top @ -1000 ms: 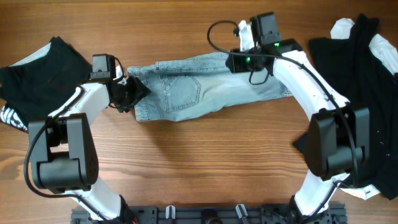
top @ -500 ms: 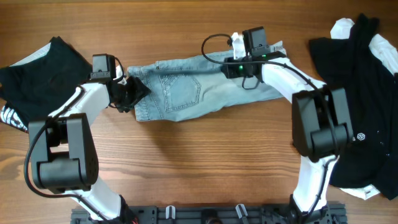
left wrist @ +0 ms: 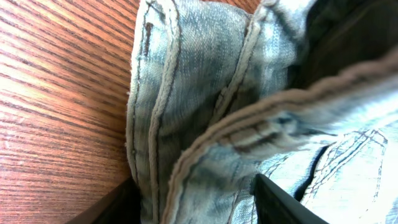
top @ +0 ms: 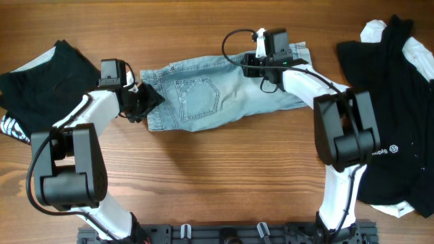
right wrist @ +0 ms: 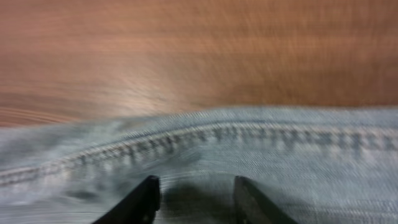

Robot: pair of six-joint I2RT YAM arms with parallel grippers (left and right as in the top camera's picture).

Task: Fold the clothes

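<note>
Jeans [top: 217,102] spread flat on the surface [top: 217,176], black clothes [top: 47,74] left of the jeans. Left hand [top: 144,102] open around the bunched waistband at the jeans' left end. Right hand [right wrist: 196,199] at the jeans' far edge, fingers narrowly apart over a seam; grip impossible to tell through blur.
</note>
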